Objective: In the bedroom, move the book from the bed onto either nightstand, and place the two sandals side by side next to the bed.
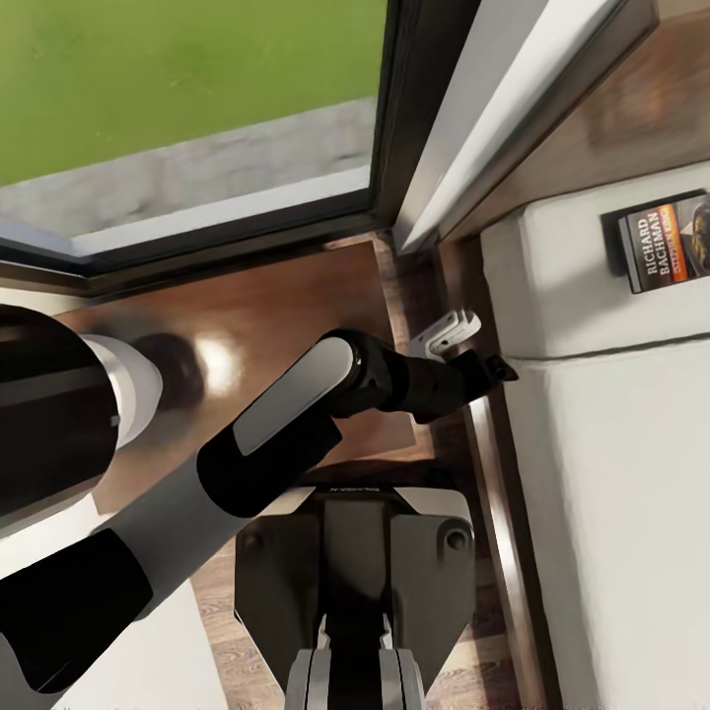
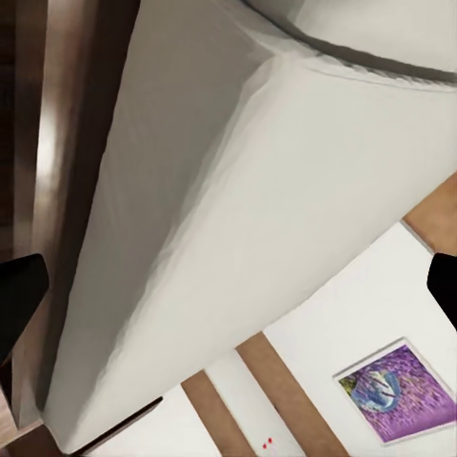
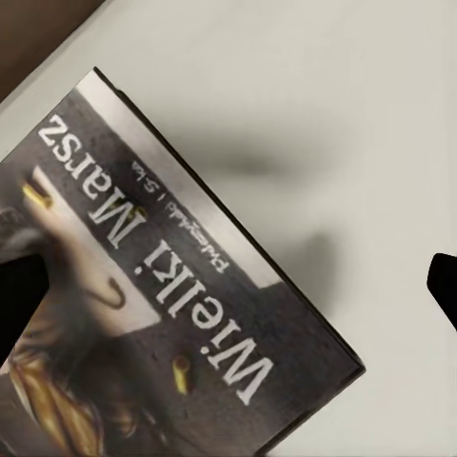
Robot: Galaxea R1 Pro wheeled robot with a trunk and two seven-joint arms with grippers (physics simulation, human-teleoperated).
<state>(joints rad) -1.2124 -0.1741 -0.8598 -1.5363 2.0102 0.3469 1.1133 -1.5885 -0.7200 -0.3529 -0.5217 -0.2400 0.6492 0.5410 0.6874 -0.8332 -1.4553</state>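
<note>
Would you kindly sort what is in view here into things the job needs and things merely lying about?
For the job:
- book, lying on the bed
- bed
- nightstand below the left arm
- left pincer, by the bed's edge

Merely about:
- window
- purple picture on the wall

- Book: right part cut off by the head view's edge; small cover print illegible.
- Book, right wrist view: cover runs past the edge; picture blurred.
- Framed purple picture: subject too blurred to tell.
</note>
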